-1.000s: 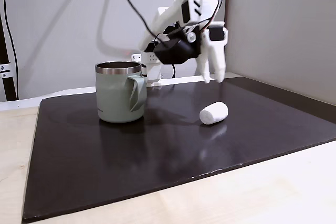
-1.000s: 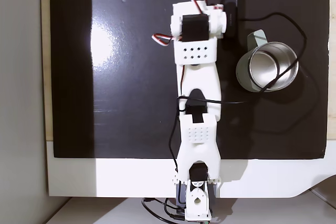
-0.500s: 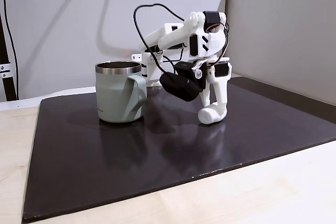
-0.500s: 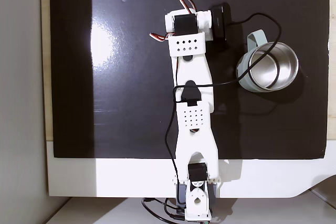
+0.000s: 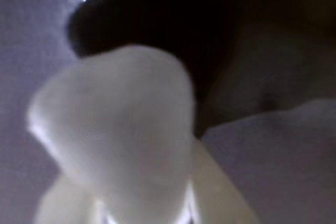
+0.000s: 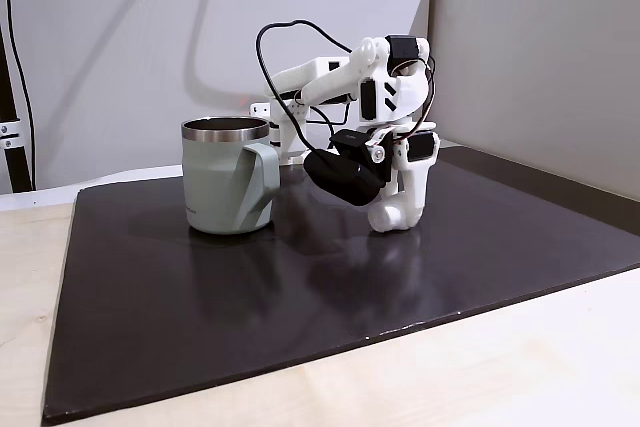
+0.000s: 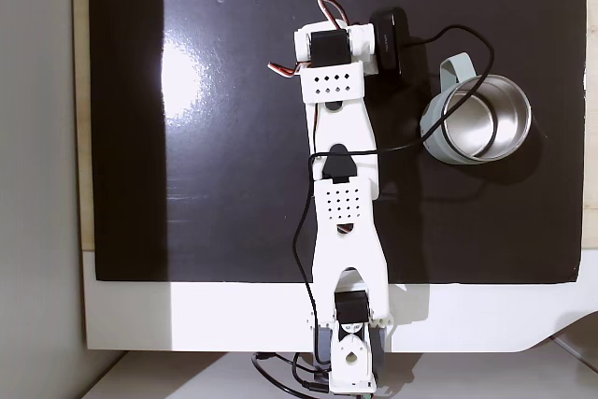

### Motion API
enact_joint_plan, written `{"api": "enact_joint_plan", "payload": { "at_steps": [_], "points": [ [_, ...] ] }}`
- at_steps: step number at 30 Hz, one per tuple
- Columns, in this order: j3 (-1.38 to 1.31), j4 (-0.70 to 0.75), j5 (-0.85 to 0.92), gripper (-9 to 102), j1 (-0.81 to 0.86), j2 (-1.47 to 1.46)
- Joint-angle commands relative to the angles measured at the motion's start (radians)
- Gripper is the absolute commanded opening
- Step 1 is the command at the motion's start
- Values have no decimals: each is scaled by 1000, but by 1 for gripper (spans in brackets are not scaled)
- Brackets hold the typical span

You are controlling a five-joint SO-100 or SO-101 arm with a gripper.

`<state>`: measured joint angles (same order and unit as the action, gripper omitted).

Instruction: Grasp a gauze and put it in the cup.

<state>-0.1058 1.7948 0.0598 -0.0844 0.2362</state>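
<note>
Closest to us in the wrist view, the gauze (image 5: 118,140) fills the frame as a blurred white lump with a pale finger (image 5: 220,192) alongside, dark mat (image 5: 31,35) behind. In a fixed view from the side, the gripper (image 6: 395,215) is down on the mat (image 6: 300,297), right of its middle, fingers either side of the roll (image 6: 385,217). The fingers are on it; we cannot tell if they have finished closing.

Further back and to that view's left, the cup (image 6: 228,175) stands upright, handle towards the arm, well apart from the roll. Mouth is open and empty in a fixed view from above (image 7: 481,119).

We judge the grasp step is in hand. To do it well: close gently, roll is soft and round and may squirt out; lift straight, clear the steel rim, watch the cable.
</note>
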Motion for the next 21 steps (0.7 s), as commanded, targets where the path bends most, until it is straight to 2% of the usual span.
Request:
{"api": "enact_joint_plan", "payload": {
  "at_steps": [1,10,21],
  "points": [
    [-31,6,5,2,0,44],
    [29,6,8,0,-6,232],
    [308,8,23,0,5,715]
  ]
}}
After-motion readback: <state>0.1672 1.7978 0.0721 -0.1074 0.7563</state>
